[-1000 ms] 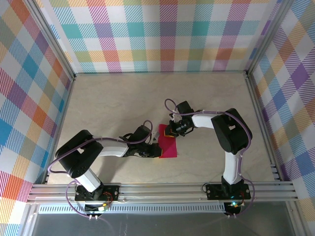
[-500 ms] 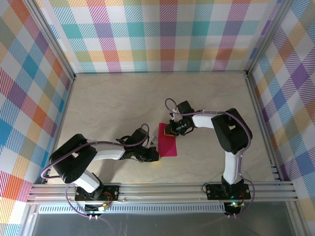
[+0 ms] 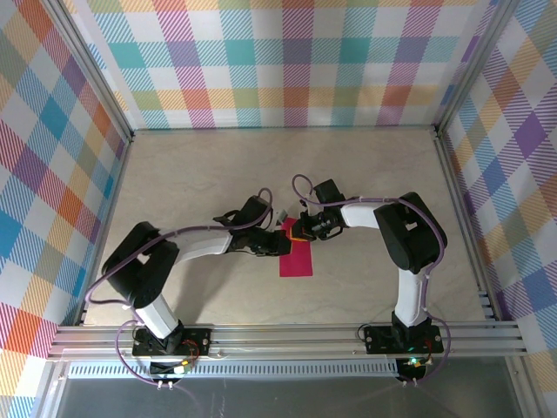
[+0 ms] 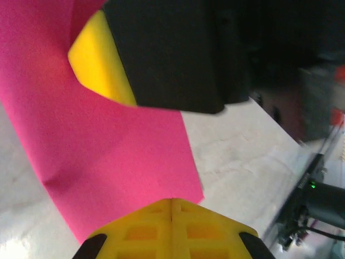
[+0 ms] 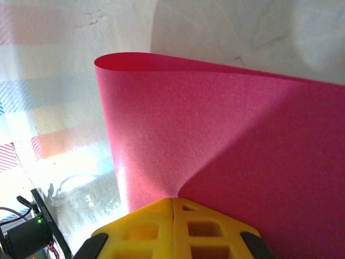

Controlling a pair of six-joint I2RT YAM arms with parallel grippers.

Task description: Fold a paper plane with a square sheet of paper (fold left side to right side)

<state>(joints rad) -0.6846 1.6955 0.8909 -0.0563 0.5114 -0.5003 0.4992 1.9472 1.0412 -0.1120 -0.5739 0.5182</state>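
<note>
- The thin magenta-pink paper sheet (image 3: 297, 259), folded narrow, lay at the centre of the pale desk (image 3: 191, 183).
- The right hand (image 3: 298, 232), fully closed, pressed on top of it, short of its curled corner.
- The left hand (image 3: 277, 247), fully closed, sat at its left edge.

No legible text, labels or numbers anywhere.

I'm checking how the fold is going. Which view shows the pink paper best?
Top external: it shows nearly the whole pink paper as a narrow strip on the table. The left wrist view gives only a close patch of it; the right wrist view gives a close look at its rounded bend.
</note>
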